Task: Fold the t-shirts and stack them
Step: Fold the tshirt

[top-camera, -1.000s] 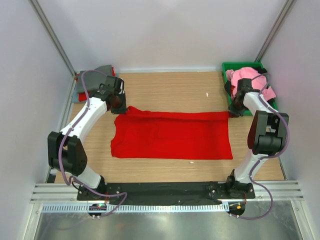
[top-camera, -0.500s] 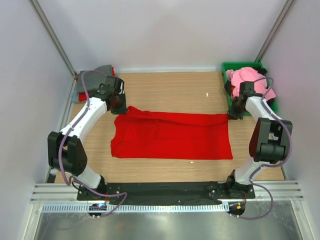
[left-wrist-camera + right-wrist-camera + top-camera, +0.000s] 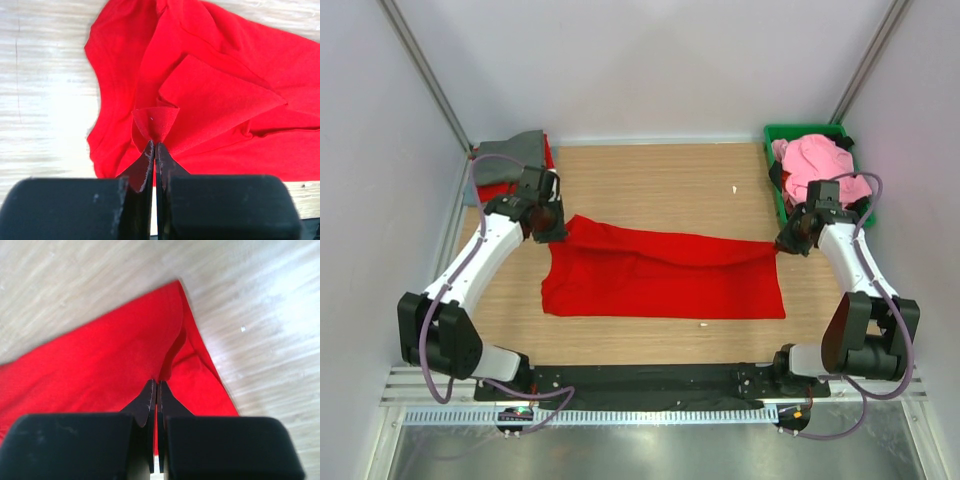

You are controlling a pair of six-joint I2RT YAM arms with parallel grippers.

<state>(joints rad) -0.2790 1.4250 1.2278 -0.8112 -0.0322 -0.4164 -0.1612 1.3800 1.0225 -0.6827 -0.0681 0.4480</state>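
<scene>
A large bright red t-shirt (image 3: 660, 280) lies spread across the middle of the wooden table. My left gripper (image 3: 557, 232) is shut on its far left corner, and the cloth (image 3: 210, 95) bunches up at the fingertips (image 3: 155, 145). My right gripper (image 3: 782, 243) is shut on the far right corner, lifting the edge of the red cloth (image 3: 100, 365). The shirt's far edge is raised and sags between the two grippers. A grey shirt (image 3: 510, 148) over a red one (image 3: 490, 190) lies at the far left corner. A pink shirt (image 3: 815, 160) fills the green bin (image 3: 782, 133).
The green plastic bin stands at the far right, just behind my right arm. The grey and red stack sits against the left wall. Bare wood (image 3: 660, 180) lies beyond the red shirt. A small white speck (image 3: 735, 189) lies on it.
Both grippers have moved slightly toward the near side with the shirt's far corners held, and the right one has lifted its corner. The right arm is still close to the bin.
</scene>
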